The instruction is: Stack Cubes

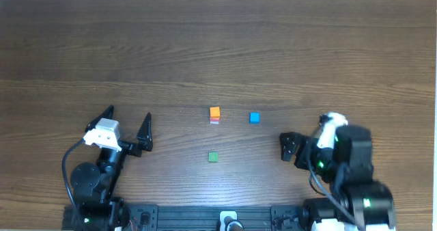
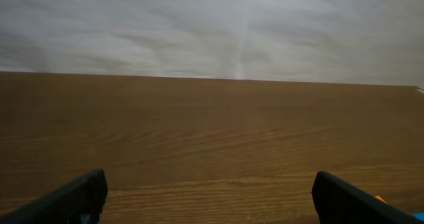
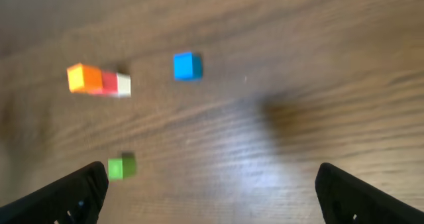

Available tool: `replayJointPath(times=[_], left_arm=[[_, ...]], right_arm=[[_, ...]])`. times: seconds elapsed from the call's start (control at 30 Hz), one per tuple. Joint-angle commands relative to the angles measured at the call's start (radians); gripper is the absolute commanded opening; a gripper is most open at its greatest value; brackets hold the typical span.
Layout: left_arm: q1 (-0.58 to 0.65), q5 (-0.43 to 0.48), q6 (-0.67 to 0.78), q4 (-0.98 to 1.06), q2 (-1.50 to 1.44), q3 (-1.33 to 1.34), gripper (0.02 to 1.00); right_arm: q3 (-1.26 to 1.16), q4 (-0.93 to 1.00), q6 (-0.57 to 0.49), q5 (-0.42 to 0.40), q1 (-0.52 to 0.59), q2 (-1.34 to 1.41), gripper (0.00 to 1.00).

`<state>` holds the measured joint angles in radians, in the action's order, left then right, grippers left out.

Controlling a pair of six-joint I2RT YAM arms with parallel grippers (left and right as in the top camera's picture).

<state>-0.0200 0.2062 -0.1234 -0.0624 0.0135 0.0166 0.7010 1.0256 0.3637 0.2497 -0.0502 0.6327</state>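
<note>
A: Cubes?
B: Orange-topped stack near centre. The blue cube sits at its 3 o'clock, the green cube at its 6 o'clock.
A: Pincers?
B: Both released and empty: left gripper, right gripper.

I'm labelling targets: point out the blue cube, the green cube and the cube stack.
blue cube [image 1: 255,117], top view, top face.
green cube [image 1: 212,157], top view, top face.
cube stack [image 3: 109,81], right wrist view, red middle cube.

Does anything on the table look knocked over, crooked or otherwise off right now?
Nothing stands out. The orange, red and white stack looks aligned, and the blue cube and green cube sit flat on the table, apart from it.
</note>
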Motion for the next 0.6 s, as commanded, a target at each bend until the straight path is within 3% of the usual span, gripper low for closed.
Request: replayJointPath(times=[0.03, 0.1, 0.33, 0.6], left_arm=[[0.005, 0.006, 0.015, 0.006, -0.009, -0.01, 0.998], [0.005, 0.006, 0.015, 0.006, -0.009, -0.01, 0.998], [0.005, 0.006, 0.015, 0.006, -0.009, -0.01, 0.998], [0.005, 0.006, 0.015, 0.006, -0.009, -0.01, 1.0]], right_arm=[[0.049, -0.005, 0.018, 0.065, -0.076, 0.109, 0.991], [0.066, -0.019, 0.038, 0.053, -0.135, 0.159, 0.991], [0.146, -0.054, 0.23, -0.119, -0.431, 0.335, 0.991], [0.187, -0.146, 0.49, -0.148, -0.703, 0.534, 0.993]])
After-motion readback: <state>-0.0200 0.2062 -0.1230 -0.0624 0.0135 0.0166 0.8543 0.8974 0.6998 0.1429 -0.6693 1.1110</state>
